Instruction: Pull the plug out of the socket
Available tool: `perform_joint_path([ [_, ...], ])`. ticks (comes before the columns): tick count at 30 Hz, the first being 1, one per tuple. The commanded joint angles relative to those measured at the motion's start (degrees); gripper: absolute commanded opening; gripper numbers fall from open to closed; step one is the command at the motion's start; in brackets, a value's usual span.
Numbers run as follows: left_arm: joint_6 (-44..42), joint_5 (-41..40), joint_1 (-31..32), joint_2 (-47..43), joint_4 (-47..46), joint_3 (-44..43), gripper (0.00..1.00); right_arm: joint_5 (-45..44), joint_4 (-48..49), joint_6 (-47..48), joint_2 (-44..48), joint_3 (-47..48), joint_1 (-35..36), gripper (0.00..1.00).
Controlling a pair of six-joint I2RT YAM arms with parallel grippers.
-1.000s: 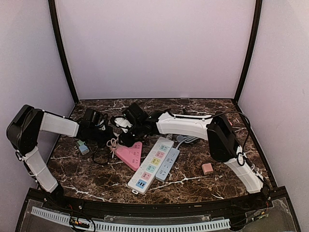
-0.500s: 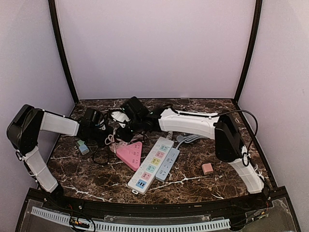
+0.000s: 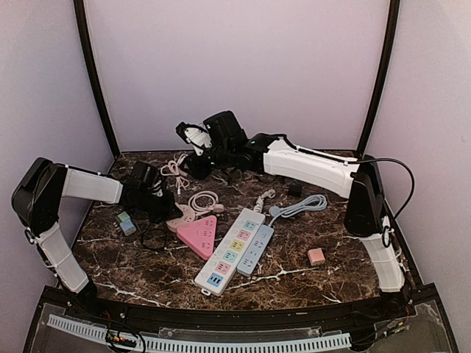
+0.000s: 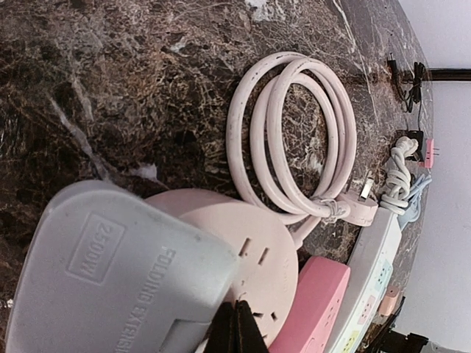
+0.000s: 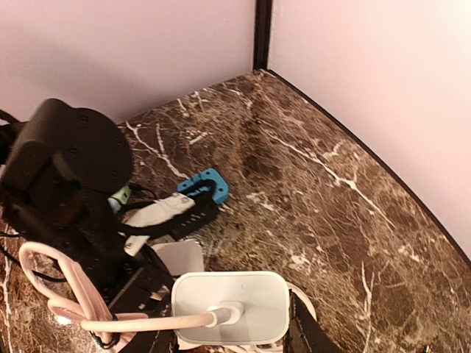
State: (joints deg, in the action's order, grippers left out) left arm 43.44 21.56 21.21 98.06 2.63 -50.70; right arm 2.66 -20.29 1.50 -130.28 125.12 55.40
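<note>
right tool [image 5: 232,334] clenched on white plug [image 5: 229,294], high above tabletop [image 3: 294,273] | pink round socket [image 3: 184,215] lies below it, toward the left side | left tool [image 4: 235,331] seems closed, tips resting on socket

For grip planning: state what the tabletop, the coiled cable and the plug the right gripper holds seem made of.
Tabletop: polished marble or marble-look laminate, brown with white veins, faint sheen. Coiled cable: smooth pale rubbery plastic, holds tight loops. Plug: likely hard white plastic, matte, rounded edges.

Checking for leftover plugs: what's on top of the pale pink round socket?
A grey block stamped 2500W covers part of the pale pink round socket. The exposed slots are empty; anything beneath is hidden.
</note>
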Motion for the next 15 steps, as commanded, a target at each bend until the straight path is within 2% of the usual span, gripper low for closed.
perform_joint_path([
  [1,-2.06,-4.48,1.75,2.35,13.73,-0.88,0.00,-2.45,-3.60,-5.33,1.57,-0.76,-4.35,0.11],
  [15,-6.02,-3.33,6.44,-3.24,14.62,-13.29,0.06,-0.93,-20.90,-17.26,-2.52,-0.92,-14.45,0.11],
])
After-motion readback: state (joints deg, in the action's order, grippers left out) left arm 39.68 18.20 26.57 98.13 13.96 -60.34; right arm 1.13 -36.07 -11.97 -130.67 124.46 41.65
